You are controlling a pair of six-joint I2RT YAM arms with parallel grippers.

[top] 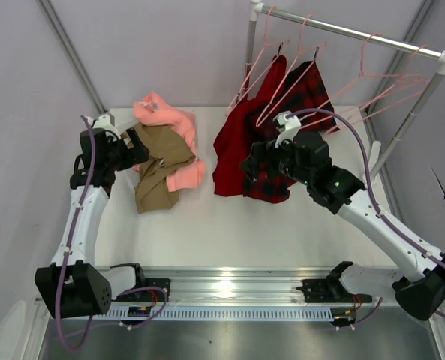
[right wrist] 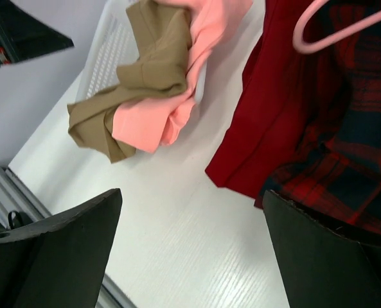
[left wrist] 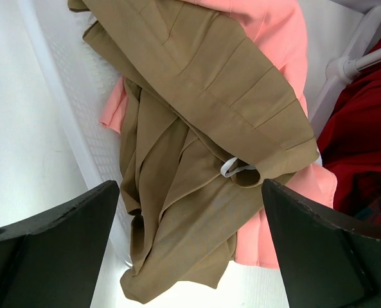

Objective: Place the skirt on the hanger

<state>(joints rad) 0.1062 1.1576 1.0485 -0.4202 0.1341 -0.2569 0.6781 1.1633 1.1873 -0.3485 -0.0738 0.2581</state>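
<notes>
Four garments are showing: one khaki skirt [top: 158,169], one salmon-pink garment [top: 175,129], one plain red garment [top: 236,150] and one red-and-black plaid garment [top: 301,94]. There are two arms, one white basket [right wrist: 108,56] and one metal rack [top: 357,34]. Several pink wire hangers [right wrist: 344,34] are hanging on the rack rail, but their exact number cannot be told because the wires overlap. At the left, the left gripper [top: 138,144] is hovering just beside the skirt's far end with its jaws spread wide and nothing between them. The skirt is lying at the left side of the table. It is draped over the basket wall, with its lower part resting on the table. In the top view its long axis is running from far to near, with the near end leaning slightly left. In the left wrist view its pleated waistband is running diagonally from upper left to lower right, and a white loop [left wrist: 236,169] is showing at the lower end. The basket is holding the salmon-pink garment, which is lying partly under and to the right of the skirt. At the right, the red and plaid garments are hanging from the hangers. The right gripper [top: 252,165] is positioned in front of them, jaws wide apart and holding nothing.
</notes>
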